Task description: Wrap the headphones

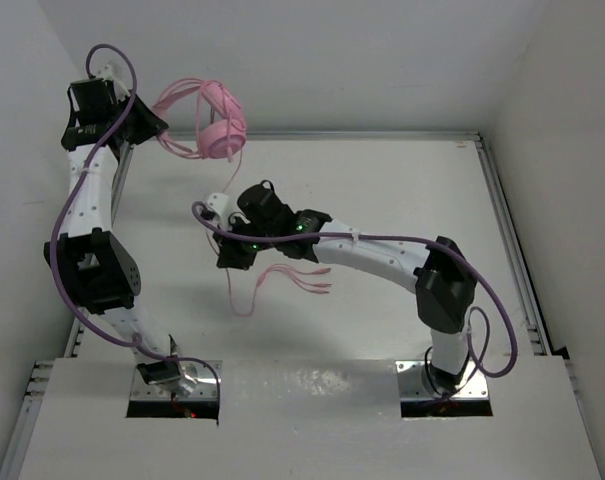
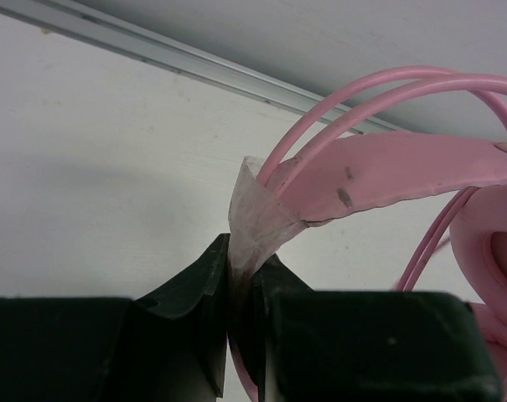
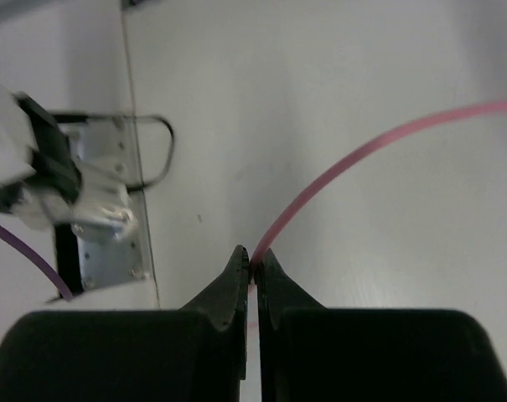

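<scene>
The pink headphones point(image 1: 220, 125) hang in the air at the back left, with cord loops point(image 1: 177, 100) draped over them. My left gripper point(image 1: 156, 128) is shut on a whitish wrapped part of the headband point(image 2: 387, 176); an earcup point(image 2: 496, 251) shows at the right edge of the left wrist view. My right gripper point(image 1: 230, 262) is near the table's middle, shut on the thin pink cord point(image 3: 362, 151). The cord hangs below it point(image 1: 247, 295), and its split end lies on the table point(image 1: 302, 280).
The white table has a metal rail along its back point(image 1: 382, 135) and right side point(image 1: 507, 230), with walls close behind and to the left. The left arm's base plate point(image 3: 102, 226) shows in the right wrist view. Purple robot cables point(image 1: 502, 300) run along both arms.
</scene>
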Robot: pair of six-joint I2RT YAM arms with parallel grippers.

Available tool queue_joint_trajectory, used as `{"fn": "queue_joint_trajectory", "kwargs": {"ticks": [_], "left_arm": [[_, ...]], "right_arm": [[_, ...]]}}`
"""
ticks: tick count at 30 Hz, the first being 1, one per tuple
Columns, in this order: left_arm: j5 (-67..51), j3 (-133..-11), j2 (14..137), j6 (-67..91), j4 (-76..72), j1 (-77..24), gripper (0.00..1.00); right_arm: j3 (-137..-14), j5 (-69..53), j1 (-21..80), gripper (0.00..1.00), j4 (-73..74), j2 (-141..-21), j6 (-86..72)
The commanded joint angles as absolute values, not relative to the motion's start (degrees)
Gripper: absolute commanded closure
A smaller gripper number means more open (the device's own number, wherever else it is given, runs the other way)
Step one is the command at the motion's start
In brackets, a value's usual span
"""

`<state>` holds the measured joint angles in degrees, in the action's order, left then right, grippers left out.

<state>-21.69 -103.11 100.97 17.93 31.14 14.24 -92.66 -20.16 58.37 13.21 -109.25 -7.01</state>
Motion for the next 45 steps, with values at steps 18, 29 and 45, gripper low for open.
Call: {"fn": "queue_joint_trajectory", "kwargs": {"ticks": [18,29,45], "left_arm": [[-28.0,-95.7,94.1,17.2,28.7,10.9,1.0],[-16.7,-89.1,94.7,-1.0,31.1,5.7,1.0],[-15.0,-85.9,93.9,-10.6,31.5,4.4,1.0]], "right_arm": [[-118.7,-21.7,56.4,1.0,15.9,-123.3,-11.7],[-118.9,-23.0,56.3,1.0,5.8,-112.6,-22.7],[-113.9,-20.1,42.4,1.0,6.9,-105.0,-30.6]]}}
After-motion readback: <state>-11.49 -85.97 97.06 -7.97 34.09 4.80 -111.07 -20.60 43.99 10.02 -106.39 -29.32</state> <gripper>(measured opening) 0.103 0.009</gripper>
